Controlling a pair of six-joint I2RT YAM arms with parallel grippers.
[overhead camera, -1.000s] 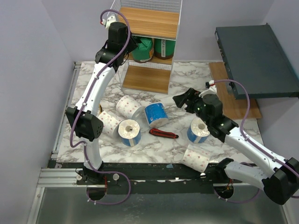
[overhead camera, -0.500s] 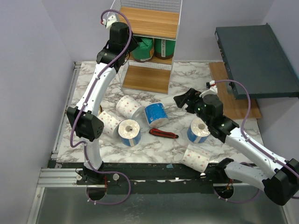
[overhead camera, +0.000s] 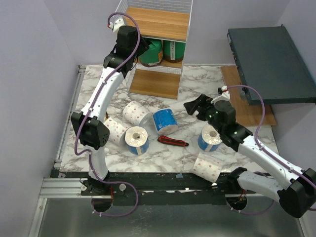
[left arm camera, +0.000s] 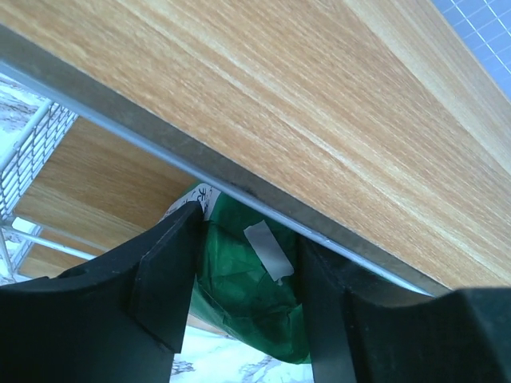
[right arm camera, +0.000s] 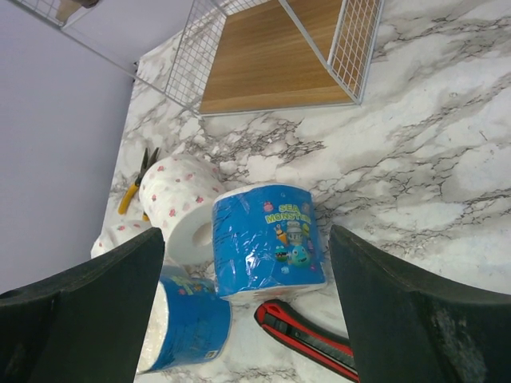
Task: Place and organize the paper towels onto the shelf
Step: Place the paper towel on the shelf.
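The shelf (overhead camera: 158, 24) stands at the back, and two green-wrapped paper towels (overhead camera: 174, 49) rest on its middle tier. My left gripper (overhead camera: 143, 48) reaches into that tier. The left green roll (left arm camera: 247, 287) fills the space between its fingers (left arm camera: 168, 279), under the top board (left arm camera: 319, 120). I cannot make out whether they still press on it. My right gripper (right arm camera: 246, 231) hangs open above a lying blue roll (right arm camera: 267, 239), which is also in the top view (overhead camera: 164, 121). Dotted white rolls (overhead camera: 136, 112) and blue rolls (overhead camera: 137, 139) lie loose on the marble.
A red-and-black knife (overhead camera: 173, 142) lies just in front of the blue roll. Yellow pliers (right arm camera: 132, 191) lie behind a dotted roll (right arm camera: 180, 199). A blue roll (overhead camera: 211, 137) and a dotted one (overhead camera: 207, 167) sit under my right arm. A dark slab (overhead camera: 269, 64) overhangs at the back right.
My left wrist has barely moved. The right arm and the loose rolls have stayed put.
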